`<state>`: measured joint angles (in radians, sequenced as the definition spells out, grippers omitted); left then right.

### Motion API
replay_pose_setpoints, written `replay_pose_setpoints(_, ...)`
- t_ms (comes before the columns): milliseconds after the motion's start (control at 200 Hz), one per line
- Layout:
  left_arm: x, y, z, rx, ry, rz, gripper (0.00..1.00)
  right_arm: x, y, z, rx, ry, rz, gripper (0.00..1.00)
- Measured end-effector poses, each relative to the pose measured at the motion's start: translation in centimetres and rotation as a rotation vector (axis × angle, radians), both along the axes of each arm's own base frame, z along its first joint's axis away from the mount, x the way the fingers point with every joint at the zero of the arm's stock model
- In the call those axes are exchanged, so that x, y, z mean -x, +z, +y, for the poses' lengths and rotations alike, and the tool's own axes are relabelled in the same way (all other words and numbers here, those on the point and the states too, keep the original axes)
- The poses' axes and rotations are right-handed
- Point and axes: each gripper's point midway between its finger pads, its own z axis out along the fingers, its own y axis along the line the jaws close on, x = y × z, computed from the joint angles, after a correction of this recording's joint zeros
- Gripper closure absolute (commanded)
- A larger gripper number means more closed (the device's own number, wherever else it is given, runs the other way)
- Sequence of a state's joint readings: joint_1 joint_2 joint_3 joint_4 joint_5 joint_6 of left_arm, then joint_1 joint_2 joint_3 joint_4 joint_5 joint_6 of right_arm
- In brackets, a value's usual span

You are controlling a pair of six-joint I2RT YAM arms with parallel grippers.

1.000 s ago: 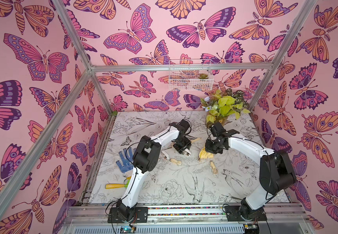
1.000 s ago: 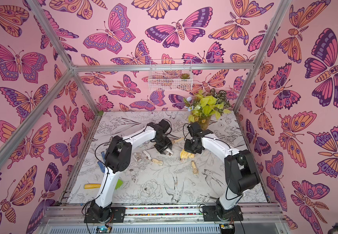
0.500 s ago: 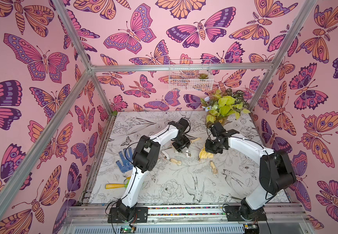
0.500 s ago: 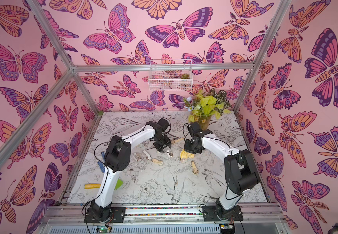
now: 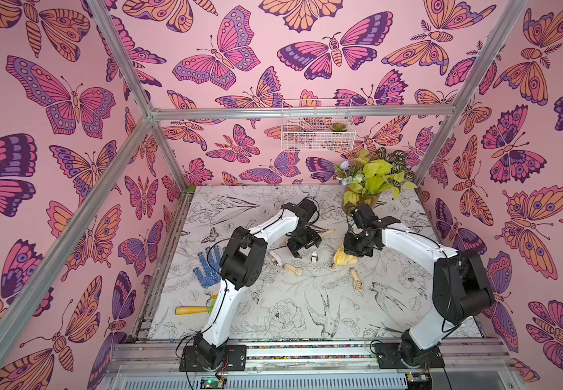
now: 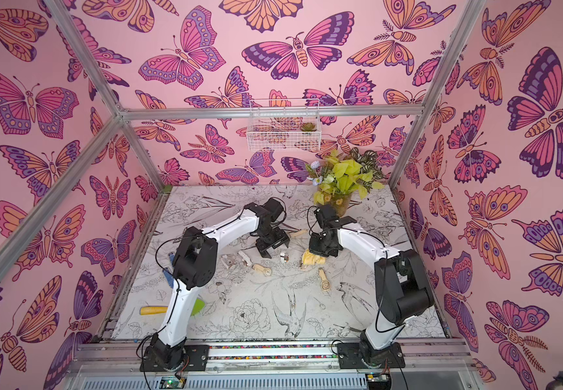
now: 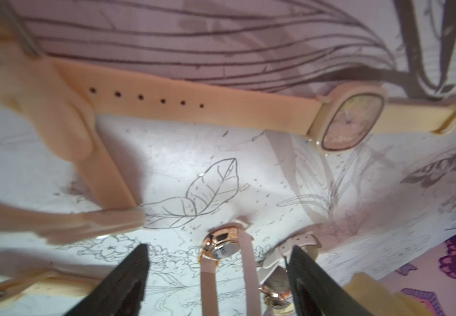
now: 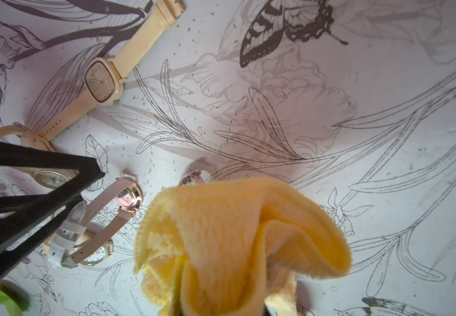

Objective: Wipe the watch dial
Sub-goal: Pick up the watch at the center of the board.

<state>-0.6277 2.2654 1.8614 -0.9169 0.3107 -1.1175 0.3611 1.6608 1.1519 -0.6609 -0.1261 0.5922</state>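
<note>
On the table [image 5: 266,324], far left, lie one yellow-handled tool [image 5: 190,310] and one blue glove [image 5: 207,266]. Next is the left gripper [image 5: 302,245], its two fingers spread wide and holding nothing. Around it lie watches: at least six, though the straps overlap and the exact number is unclear. Two white-strapped watches [image 6: 228,261] lie by the left arm, with one beige watch [image 6: 261,269] just beside them. One cream watch [image 8: 103,82] with a squarish dial lies flat beyond the gripper. One pink-strap watch [image 7: 221,246] with a rose-gold case stands on edge between the spread fingers, touching neither. It sits between the two grippers and near the cloth. One wooden watch [image 5: 357,283] lies apart, further right. The right gripper [image 5: 353,252] is clamped on one bunched yellow cloth [image 8: 235,238]. On the back wall, one wire basket [image 5: 317,143] holds one small green plant [image 5: 338,127]. In the right rear corner, one pot [image 6: 340,206] holds a leafy bunch [image 5: 376,172].
</note>
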Motion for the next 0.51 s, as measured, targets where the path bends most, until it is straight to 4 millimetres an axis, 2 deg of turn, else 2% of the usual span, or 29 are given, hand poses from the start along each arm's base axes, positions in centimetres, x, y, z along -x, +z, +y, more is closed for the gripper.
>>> replay_pose_setpoints(115, 0.7, 0.5, 0.7, 0.002, -0.033, -0.013, 0.0, 0.6, -0.3, -0.5, 0.004, -0.002, 0.01, 1.0)
replay_pose_setpoints(325, 0.5, 1.7, 1.1, 0.082, -0.068, -0.099, 0.0, 1.2, -0.2, -0.9, 0.007, 0.003, 0.011, 1.0)
replay_pose_setpoints(506, 0.6, 1.1, 1.0, 0.22, -0.076, -0.135, 0.0, 1.3, 0.1, -0.9, 0.005, 0.005, 0.007, 1.0)
